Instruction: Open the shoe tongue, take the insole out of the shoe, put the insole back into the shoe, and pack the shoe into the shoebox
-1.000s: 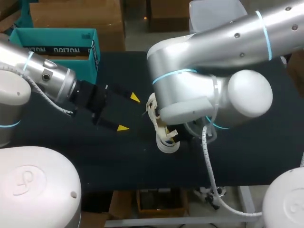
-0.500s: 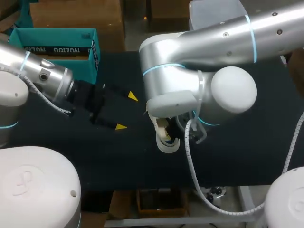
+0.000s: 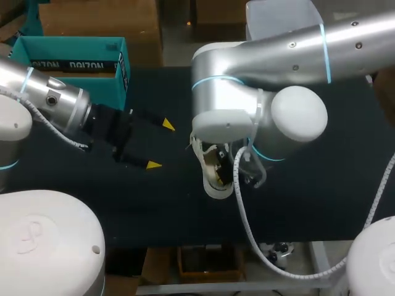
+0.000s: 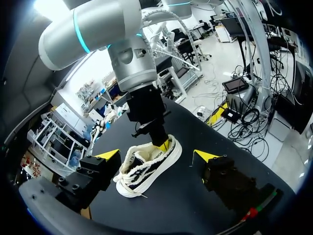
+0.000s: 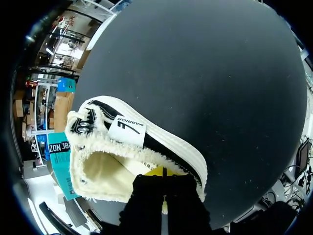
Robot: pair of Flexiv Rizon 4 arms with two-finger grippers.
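Black cloth covers the table (image 3: 321, 203), and near its middle a low black-and-white shoe (image 3: 216, 185) with a cream fleece collar stands upright on its sole. From overhead, the bulky silver right arm (image 3: 259, 68) hangs directly above the shoe and hides most of it, leaving only one pale rounded end and part of the opening on show. A white coiled cable (image 3: 244, 209) droops from that arm, looping down just beside the shoe.

The right gripper (image 5: 162, 172) points down into the shoe's opening at its rear, its yellow tips pressed together with almost no gap. Whether anything is pinched between them is hidden by the dark fingers. Ahead of it the tongue (image 5: 126, 129) lies against the fleece edge.

To the shoe's left, the left gripper (image 3: 159, 145) hovers apart from it with fingers spread wide, holding nothing and aimed at the shoe's side.

Farther back and left of the shoe, well apart from it, a teal shoebox (image 3: 74, 48) sits open at the table's far edge.
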